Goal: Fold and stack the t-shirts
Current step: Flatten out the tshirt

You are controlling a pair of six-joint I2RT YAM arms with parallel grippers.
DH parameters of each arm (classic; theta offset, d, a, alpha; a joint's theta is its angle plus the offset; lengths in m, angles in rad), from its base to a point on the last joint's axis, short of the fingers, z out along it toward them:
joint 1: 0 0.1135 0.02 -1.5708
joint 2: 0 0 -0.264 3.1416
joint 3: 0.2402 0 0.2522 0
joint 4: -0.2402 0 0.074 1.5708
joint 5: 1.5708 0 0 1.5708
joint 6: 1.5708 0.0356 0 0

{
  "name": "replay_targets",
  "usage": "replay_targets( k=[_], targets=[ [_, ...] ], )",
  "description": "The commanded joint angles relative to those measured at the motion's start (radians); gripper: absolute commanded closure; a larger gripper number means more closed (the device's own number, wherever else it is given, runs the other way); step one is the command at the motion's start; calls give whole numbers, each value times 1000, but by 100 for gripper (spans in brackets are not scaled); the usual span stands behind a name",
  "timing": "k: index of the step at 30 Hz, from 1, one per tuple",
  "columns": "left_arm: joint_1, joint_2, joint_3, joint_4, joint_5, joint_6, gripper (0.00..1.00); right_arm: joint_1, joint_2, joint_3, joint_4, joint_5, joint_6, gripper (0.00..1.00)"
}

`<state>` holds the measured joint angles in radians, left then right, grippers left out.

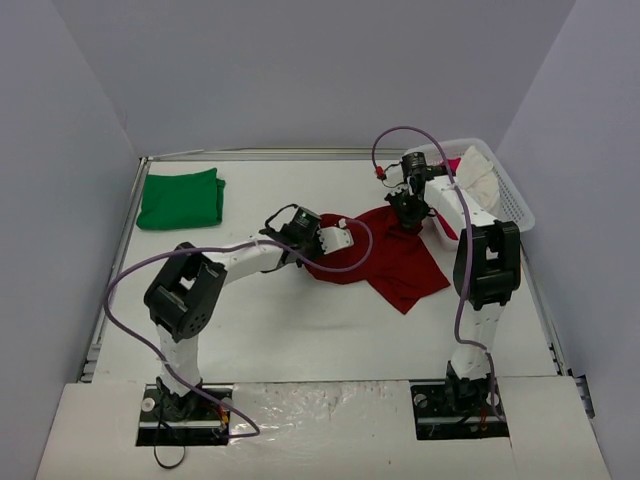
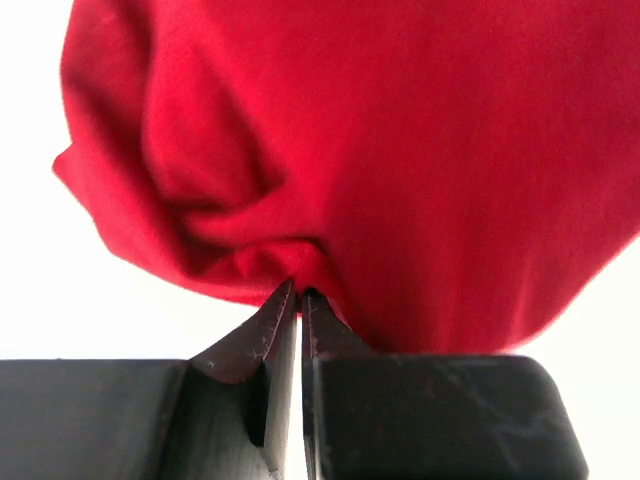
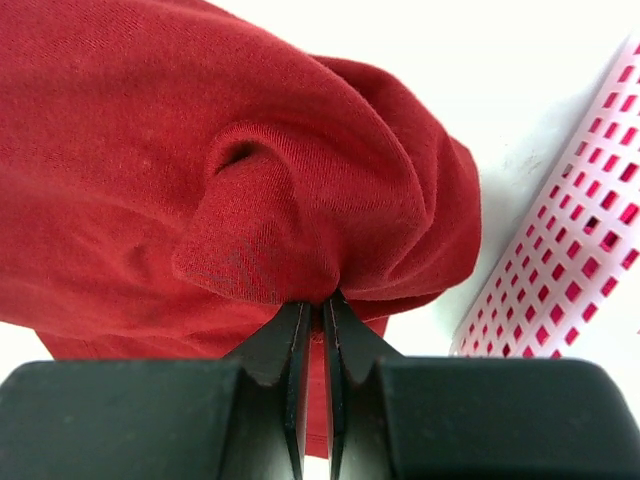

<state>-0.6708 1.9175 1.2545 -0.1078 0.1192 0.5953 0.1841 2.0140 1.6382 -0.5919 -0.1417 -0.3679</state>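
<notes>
We see a robotics lab: bare grey walls point(image 1: 300, 70) box in a white tabletop point(image 1: 300, 330) bearing left arm point(image 1: 185, 295) and right arm point(image 1: 487, 262).

We see a red shirt point(image 3: 130, 150) of soft matt knit cloth, our right gripper point(image 3: 318, 300) in dull black plastic, a basket point(image 3: 570, 260) of white plastic lattice

- Plain grey walls point(image 1: 300, 70) stand on three sides of the table.
- The table point(image 1: 290, 320) is white and flat.
- The light is bright and even.
</notes>
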Motion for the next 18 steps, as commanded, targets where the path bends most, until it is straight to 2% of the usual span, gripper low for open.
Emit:
replay_targets(
  k=[1, 11, 18],
  targets=[
    [22, -156, -9, -47, -39, -8, 98, -6, -60, -15, -25, 11, -14, 100],
    [169, -512, 10, -286, -90, -77, 98, -5, -305, -95, -45, -73, -48, 100],
    [178, -724, 60, -475, -61, -106, 98, -3, -481, -81, -221, -225, -172, 100]
  ],
)
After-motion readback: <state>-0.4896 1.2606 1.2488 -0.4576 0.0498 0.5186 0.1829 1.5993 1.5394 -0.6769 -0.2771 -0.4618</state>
